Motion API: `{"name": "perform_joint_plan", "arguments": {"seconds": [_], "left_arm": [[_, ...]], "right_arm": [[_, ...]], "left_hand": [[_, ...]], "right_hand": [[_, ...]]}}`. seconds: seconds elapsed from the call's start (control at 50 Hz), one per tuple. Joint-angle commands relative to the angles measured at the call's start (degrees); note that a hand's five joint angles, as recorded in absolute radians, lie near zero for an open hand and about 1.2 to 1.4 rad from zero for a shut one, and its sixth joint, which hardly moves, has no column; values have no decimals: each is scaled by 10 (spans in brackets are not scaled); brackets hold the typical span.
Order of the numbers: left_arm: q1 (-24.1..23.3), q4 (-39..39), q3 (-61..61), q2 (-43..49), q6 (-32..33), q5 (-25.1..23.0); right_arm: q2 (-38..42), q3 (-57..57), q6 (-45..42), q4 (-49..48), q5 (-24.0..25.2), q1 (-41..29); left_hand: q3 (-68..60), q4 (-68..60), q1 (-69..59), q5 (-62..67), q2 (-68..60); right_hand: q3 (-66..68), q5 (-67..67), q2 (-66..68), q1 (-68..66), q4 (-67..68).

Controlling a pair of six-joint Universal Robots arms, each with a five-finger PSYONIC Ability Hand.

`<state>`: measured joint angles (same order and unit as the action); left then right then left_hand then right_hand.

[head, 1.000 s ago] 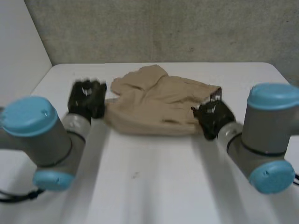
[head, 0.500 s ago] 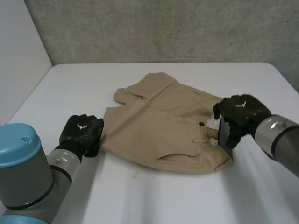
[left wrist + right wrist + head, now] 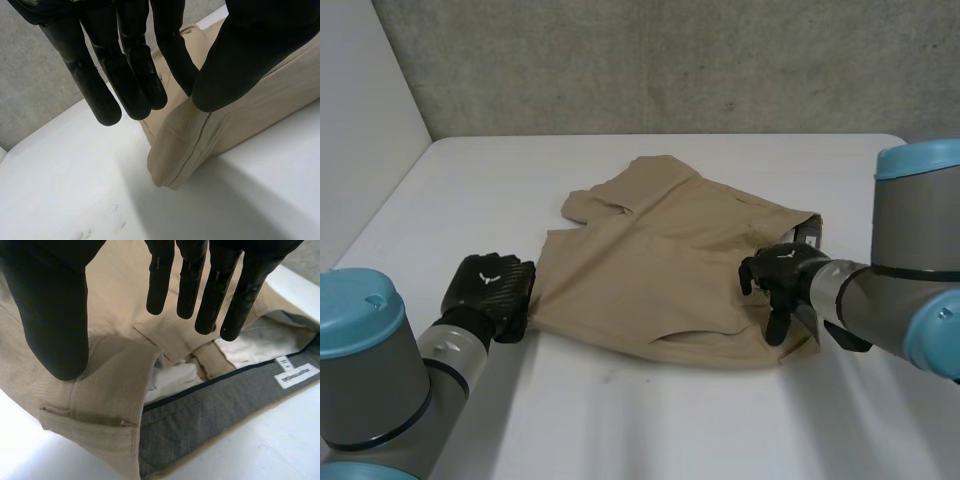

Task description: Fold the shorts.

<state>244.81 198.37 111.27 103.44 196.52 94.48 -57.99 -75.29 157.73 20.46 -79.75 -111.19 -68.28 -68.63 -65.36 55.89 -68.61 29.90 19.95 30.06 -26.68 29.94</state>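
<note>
Table (image 3: 650, 420): shorts (image 3: 660, 270) between left robot hand (image 3: 490, 287), right robot hand (image 3: 780, 276).

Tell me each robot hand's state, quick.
Left robot hand: nearly closed, at the shorts edge.
Right robot hand: open, above the waistband.

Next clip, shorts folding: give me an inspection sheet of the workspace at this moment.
surface: white table, a few faint marks near its front.
job's things: tan shorts lying rumpled, not yet folded; the waistband end by the right hand is open, showing grey lining and a white label.
clutter: nothing seen.
hands: left hand nearly closed, fingers straight, at the shorts' near left corner; right hand open, fingers straight over the waistband.
cables: nothing seen.
surroundings: grey wall behind the table, white panel on the left.
</note>
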Motion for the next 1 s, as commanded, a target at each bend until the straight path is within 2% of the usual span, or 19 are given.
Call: {"name": "perform_joint_plan", "arguments": {"seconds": [0.02,0.04,0.06,0.1,0.18,0.28,0.34,0.44,0.52,0.62,0.72,0.8,1.0], "left_arm": [[1,0,2,-1,0,1],[1,0,3,-1,0,1],[1,0,4,-1,0,1],[1,0,5,-1,0,1],[1,0,5,-3,0,1],[1,-1,0,-22,3,1],[1,-3,-11,-60,4,1],[1,-21,-46,-154,10,1],[4,-40,-102,-236,10,1],[6,-77,-225,-295,11,-12],[4,-150,-333,-276,9,-33],[6,-197,-381,-203,10,-34],[6,-220,-405,27,12,-31]], "right_arm": [[42,45,-34,58,-6,-5],[42,45,-37,58,-6,-5],[42,45,-44,58,-6,-6],[41,45,-47,61,-7,-6],[23,38,-48,65,-5,-6],[-66,2,-49,64,-3,0],[-110,-8,-44,43,-3,1],[-264,-34,-40,-36,-9,1],[-353,-26,-41,-72,-24,1],[-405,15,-42,-92,-58,0],[-411,52,-47,-94,-76,-6],[-384,60,-54,-87,-77,-8],[-179,60,-97,-54,-79,-44]], "left_hand": [[-117,-114,-146,141,-114],[-117,-114,-146,141,-114],[-117,-114,-146,141,-114],[-117,-114,-146,141,-114],[-117,-114,-146,141,-114],[-117,-114,-146,141,-114],[-117,-114,-146,141,-114],[-117,-114,-146,141,-114],[-117,-114,-146,141,-114],[-117,-114,-146,141,-114],[-117,-114,-146,141,-114],[-117,-114,-146,141,-114],[-117,-114,-146,141,-114]], "right_hand": [[171,171,170,-204,171],[227,226,225,-259,226],[351,350,349,-383,350],[500,500,499,-532,500],[501,501,499,-533,501],[501,501,499,-533,501],[501,501,499,-533,501],[501,501,499,-533,501],[501,501,499,-533,501],[501,501,499,-533,501],[501,501,499,-533,501],[501,501,499,-533,501],[501,501,499,-533,501]]}}
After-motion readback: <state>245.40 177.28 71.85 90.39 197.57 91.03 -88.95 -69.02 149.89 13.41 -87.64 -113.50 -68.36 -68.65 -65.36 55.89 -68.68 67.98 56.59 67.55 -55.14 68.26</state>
